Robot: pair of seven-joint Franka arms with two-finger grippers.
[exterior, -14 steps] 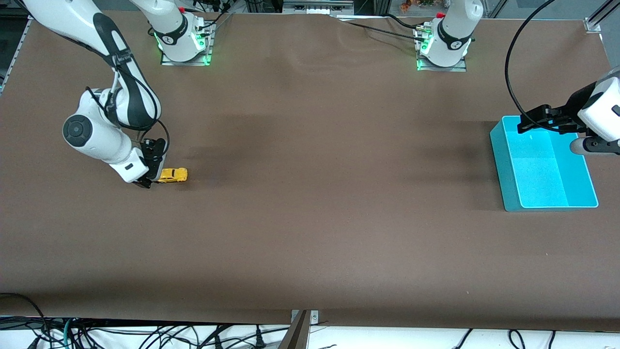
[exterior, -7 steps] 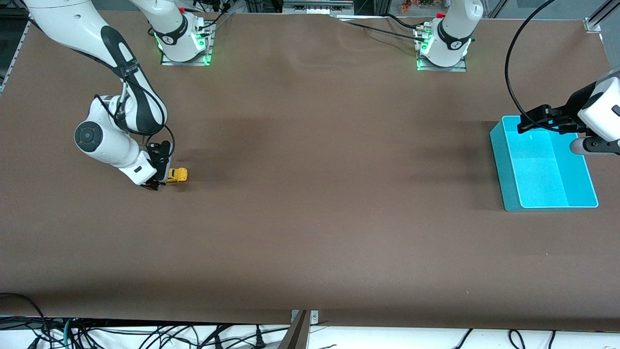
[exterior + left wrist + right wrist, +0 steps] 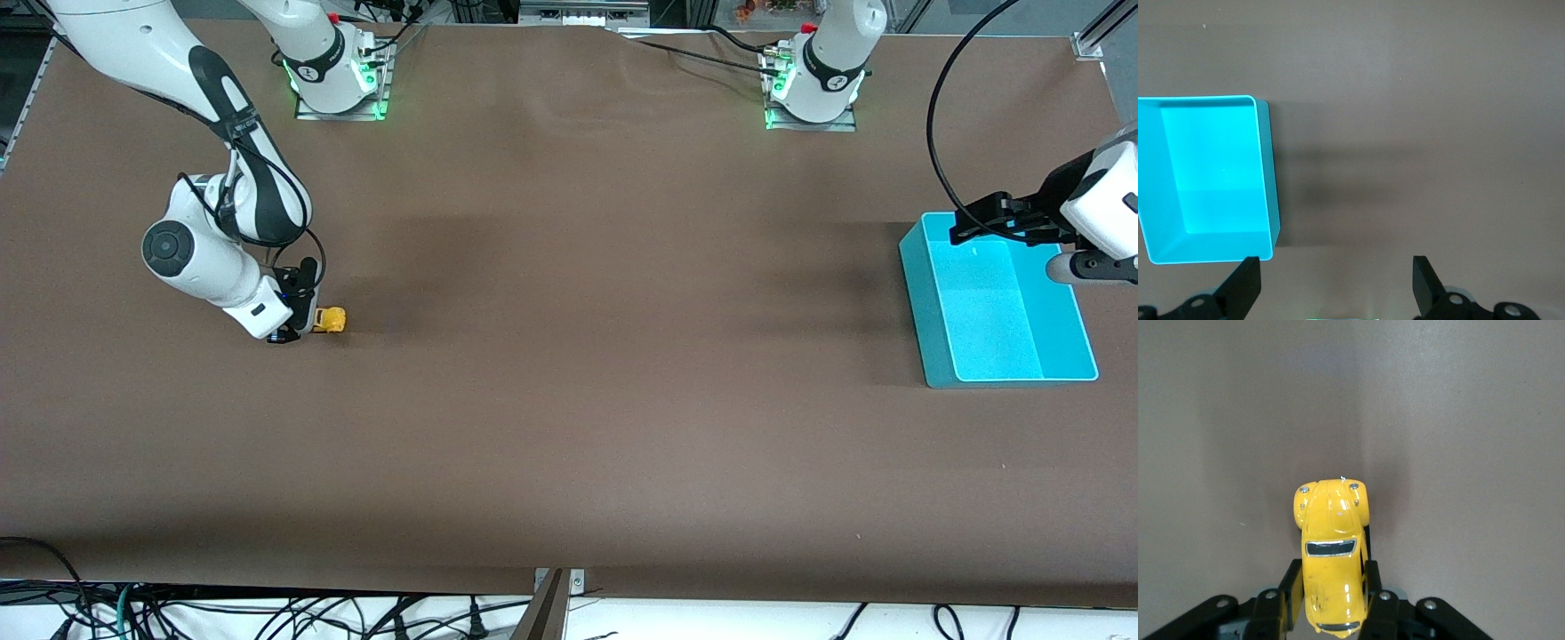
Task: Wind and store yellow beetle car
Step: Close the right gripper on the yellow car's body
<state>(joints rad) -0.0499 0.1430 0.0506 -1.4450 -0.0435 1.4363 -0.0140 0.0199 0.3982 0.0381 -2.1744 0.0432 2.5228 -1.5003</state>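
Observation:
The yellow beetle car [image 3: 332, 318] stands on the brown table toward the right arm's end. My right gripper [image 3: 299, 324] is down at the table with its fingers against both sides of the car's rear half. In the right wrist view the car [image 3: 1331, 540] sits between the black fingers [image 3: 1293, 583], its nose sticking out past them; the right gripper [image 3: 1333, 577] is shut on it. My left gripper [image 3: 976, 228] is open and empty, and waits in the air over the rim of the teal bin [image 3: 925, 307].
The teal bin stands toward the left arm's end of the table and holds nothing; it also shows in the left wrist view [image 3: 1269, 173]. The left gripper [image 3: 1336, 287] has its fingers wide apart. Brown table surface [image 3: 605, 356] lies between car and bin.
My right gripper has slid along the car toward its nose, covering more of the yellow body, and now clasps its sides. The left arm has not moved.

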